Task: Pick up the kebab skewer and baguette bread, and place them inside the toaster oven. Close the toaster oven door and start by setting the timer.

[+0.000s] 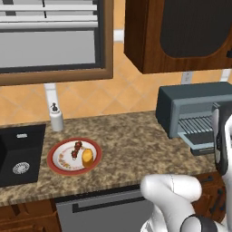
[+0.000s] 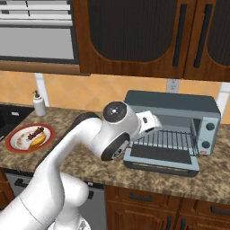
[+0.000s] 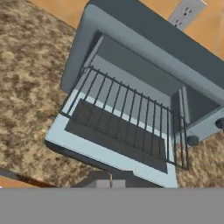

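Boxy grey-blue toaster oven [image 2: 173, 130] on speckled granite counter [image 1: 127, 149], its dark-glass flap door [image 3: 116, 146] dropped flat open, wire rack [image 3: 131, 116] bare. Two-finger gripper [image 3: 110, 183] above door's front edge, jaws pressed together, nothing between them. Thin kebab skewer [image 1: 76, 150] and stubby golden baguette bread [image 1: 87, 156] side by side on red-rimmed plate [image 1: 56, 165], well left of oven, near black sink [image 1: 20, 154].

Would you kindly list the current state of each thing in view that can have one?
Toaster oven: open, rack bare.
Toaster oven door: folded down flat on the counter side.
Kebab skewer: lying on the red plate, not picked up.
Baguette bread: on the same plate, beside the skewer.
Gripper: shut, holding nothing, above the open door.
Soap bottle: upright by the sink.
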